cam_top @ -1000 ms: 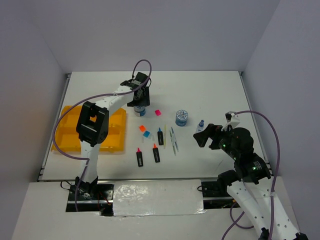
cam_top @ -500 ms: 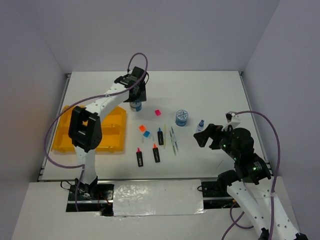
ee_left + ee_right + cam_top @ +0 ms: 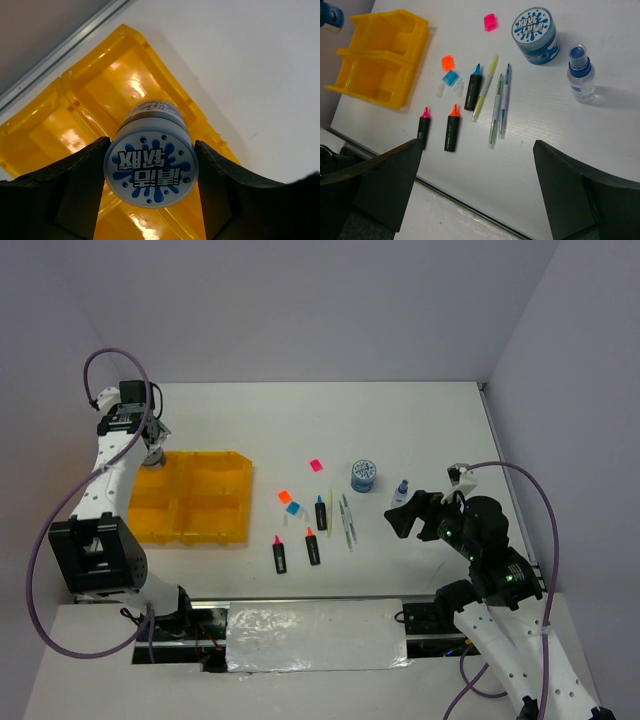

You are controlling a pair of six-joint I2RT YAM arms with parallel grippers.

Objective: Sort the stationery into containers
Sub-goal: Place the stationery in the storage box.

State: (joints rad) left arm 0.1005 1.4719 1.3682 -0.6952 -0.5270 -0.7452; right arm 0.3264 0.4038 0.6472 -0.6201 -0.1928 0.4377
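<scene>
My left gripper (image 3: 151, 447) is shut on a round blue-and-white tin (image 3: 150, 167) and holds it above the back of the yellow four-compartment tray (image 3: 125, 90). A second tin (image 3: 364, 475), a blue-capped bottle (image 3: 402, 489), a pink square (image 3: 316, 465), an orange square (image 3: 284, 497) and a blue square (image 3: 294, 508) lie on the table. So do a blue-capped marker (image 3: 320, 512), thin pens (image 3: 346, 520), a pink-capped marker (image 3: 279, 553) and an orange-capped marker (image 3: 313, 546). My right gripper (image 3: 408, 512) hovers open near the bottle, holding nothing.
The tray (image 3: 190, 495) sits at the table's left, its four compartments showing nothing inside. A metal rail (image 3: 60, 47) borders the table just beyond the tray. The right wrist view takes in the stationery spread (image 3: 485, 87) and the table's near edge (image 3: 470, 200).
My left arm has swung from the table's back middle to the far left, carrying the tin over the tray. The right arm has not moved.
</scene>
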